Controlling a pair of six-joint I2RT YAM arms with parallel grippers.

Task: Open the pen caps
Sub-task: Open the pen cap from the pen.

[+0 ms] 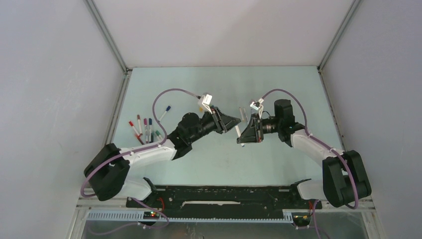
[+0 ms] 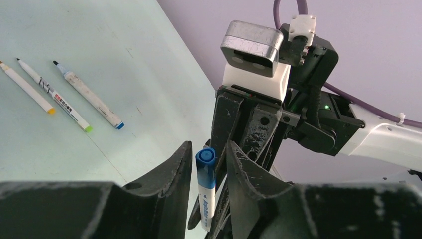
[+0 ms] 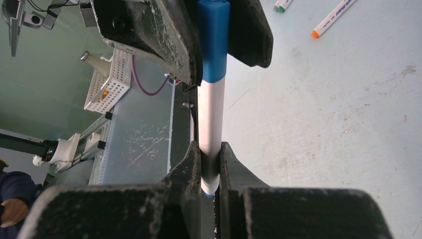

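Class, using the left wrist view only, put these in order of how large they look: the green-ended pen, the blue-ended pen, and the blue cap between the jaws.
1 and 2 (unranked): green-ended pen and blue-ended pen, which look about equally long.
3: blue cap, smallest, even though it sits nearest the camera.

One pen cap (image 2: pixel 205 158) shows clearly: a short blue plastic cylinder with a flat round end. It is still seated on one end of a white barrel (image 3: pixel 211 119), in line with it. Well to the left of that barrel, small red, purple, blue and green caps (image 1: pixel 145 121) appear to sit on lying pens.
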